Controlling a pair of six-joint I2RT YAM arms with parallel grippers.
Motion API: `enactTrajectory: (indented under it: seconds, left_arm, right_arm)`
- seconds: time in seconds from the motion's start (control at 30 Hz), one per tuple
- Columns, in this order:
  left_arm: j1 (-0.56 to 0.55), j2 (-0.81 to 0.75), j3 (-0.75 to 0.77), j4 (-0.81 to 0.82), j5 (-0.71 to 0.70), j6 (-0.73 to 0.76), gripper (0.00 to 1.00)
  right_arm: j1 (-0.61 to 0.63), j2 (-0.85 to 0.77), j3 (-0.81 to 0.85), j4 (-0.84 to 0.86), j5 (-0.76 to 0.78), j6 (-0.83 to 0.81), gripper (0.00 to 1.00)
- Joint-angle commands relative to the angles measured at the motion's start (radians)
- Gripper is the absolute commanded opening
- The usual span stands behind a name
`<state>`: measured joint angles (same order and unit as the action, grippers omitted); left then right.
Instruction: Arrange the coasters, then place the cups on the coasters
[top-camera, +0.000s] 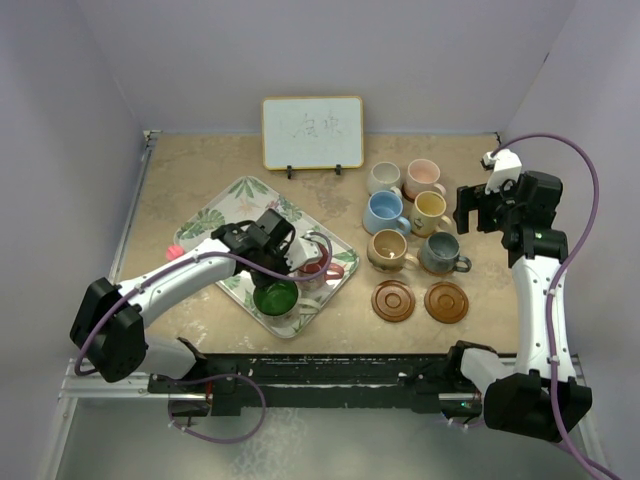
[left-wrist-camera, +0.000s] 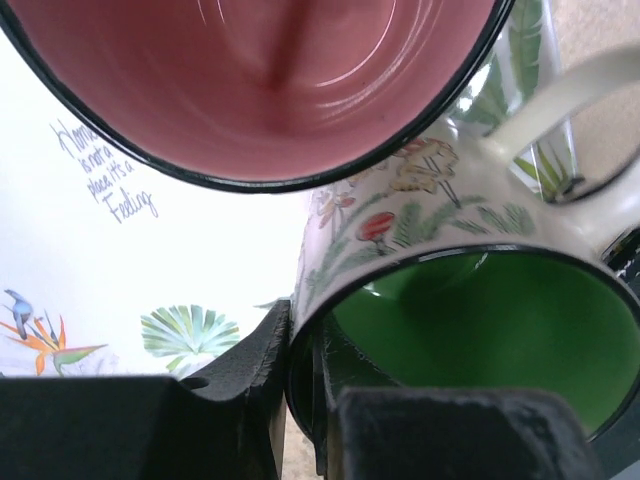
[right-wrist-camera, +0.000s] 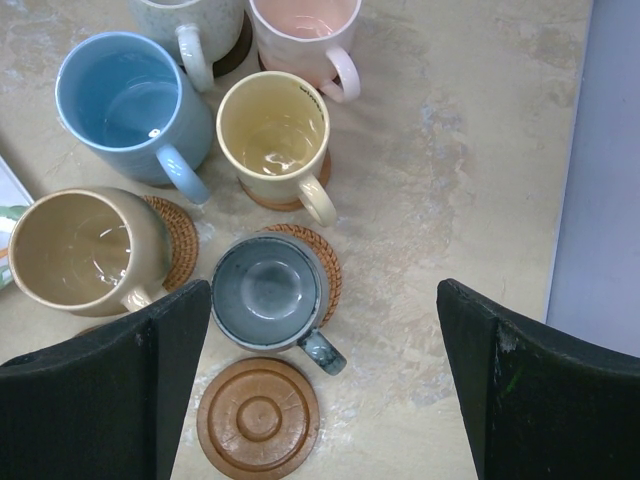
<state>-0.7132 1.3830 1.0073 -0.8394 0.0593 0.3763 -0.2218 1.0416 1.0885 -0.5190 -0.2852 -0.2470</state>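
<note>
The left jaws are clamped on the rim of the green cup (top-camera: 274, 297), one finger inside it and one against its flowered outer wall. That cup is at the near part of the leaf-patterned tray (top-camera: 225, 205), just beside the red cup (top-camera: 318, 264). The right jaws hang wide apart and hold nothing, above the right of the desk (top-camera: 200, 170). Six cups stand grouped there; coasters show under the yellow cup (right-wrist-camera: 272, 130), the tan cup (right-wrist-camera: 75, 250) and the grey-blue cup (right-wrist-camera: 268, 290). Two bare coasters (top-camera: 393, 300) lie nearer the arms.
</note>
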Motion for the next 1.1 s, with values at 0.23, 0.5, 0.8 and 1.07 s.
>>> enactTrajectory:
  seconds: [0.23,0.5,0.8,1.07]
  left_arm:
    - [0.006,-0.049,0.083,-0.108,-0.029,0.077,0.03]
    - [0.007,-0.122,0.267,-0.249,0.049,0.153,0.03]
    - [0.007,-0.094,0.497,-0.278,0.222,0.208,0.03]
    - [0.004,0.061,0.717,-0.170,0.335,0.092,0.03]
  right_arm:
    - [-0.003,0.008,0.001,0.011,-0.045,-0.011,0.95]
    - [0.008,-0.051,-0.017,-0.002,-0.323,-0.090,0.90]
    - [0.088,-0.115,-0.014,-0.059,-0.513,-0.207,0.86]
    - [0.133,-0.155,0.053,-0.291,-0.593,-0.358,0.79]
